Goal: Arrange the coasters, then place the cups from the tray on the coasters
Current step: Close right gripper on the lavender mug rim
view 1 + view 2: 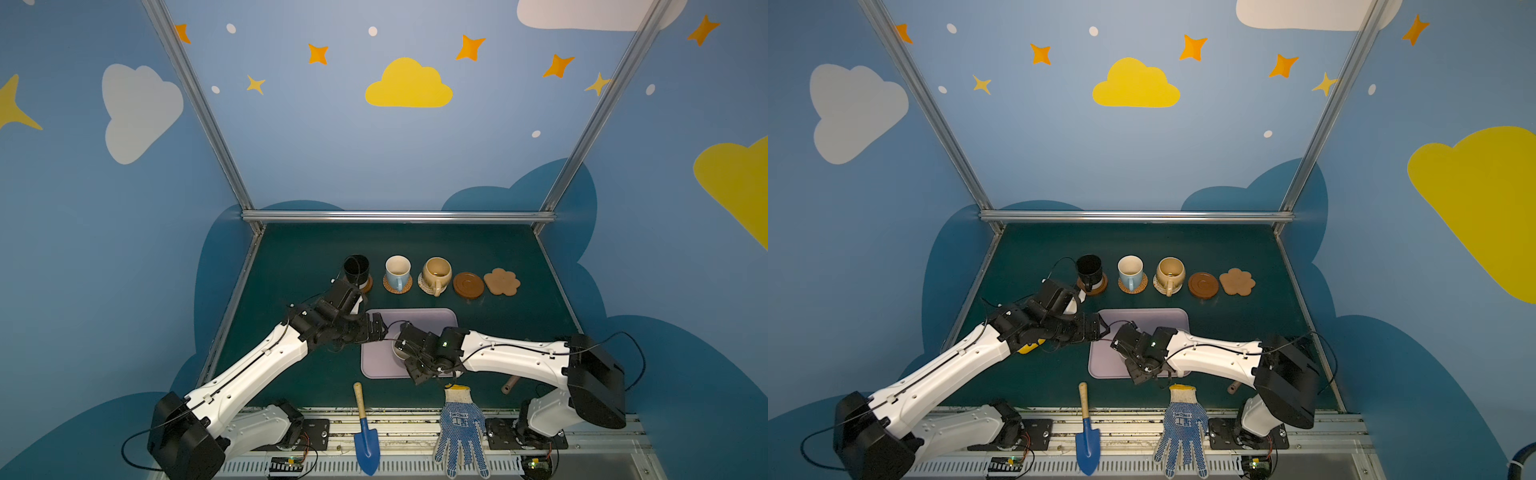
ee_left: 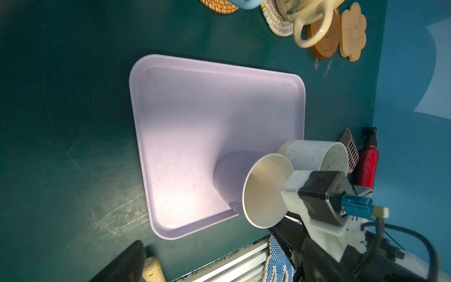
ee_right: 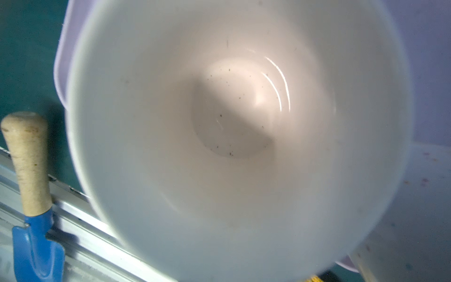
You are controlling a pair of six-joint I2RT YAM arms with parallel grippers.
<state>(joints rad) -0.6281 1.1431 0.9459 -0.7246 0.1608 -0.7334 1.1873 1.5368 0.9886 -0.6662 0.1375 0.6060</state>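
Along the near edge of the tray [image 1: 411,318], my right gripper [image 1: 401,348] sits over the lavender cup [image 2: 229,175]. Its jaws are drawn narrow. I judge they pinch the cup's handle, though the contact itself is hidden. The right wrist view looks straight down into the cup's pale inside, so the cup stands upright, mouth up, with its long axis vertical. The speckled cup [image 2: 310,153] stands just beside it, toward the tray's right edge. In both top views my right arm covers that cup.

What matters for the coming move is that the two bare coasters lie beyond the tray, toward the back of the worktop [image 1: 299,257] and to the right of the lavender cup. The brown wooden coaster [image 1: 468,285] is the closer one. The cloud-shaped coaster [image 1: 502,281] lies just past it, at the right end of the row. Both are on my right arm's side, so that arm is nearer.

The black cup [image 1: 356,268], blue cup [image 1: 397,270] and tan cup [image 1: 436,272] fill the other three coasters.

My left gripper [image 1: 376,328] hangs over the tray's far left corner, spread wide and holding nothing.

I judge the move calls for a straight lift clear of the tray rim and the speckled cup, then a carry back and to the right.
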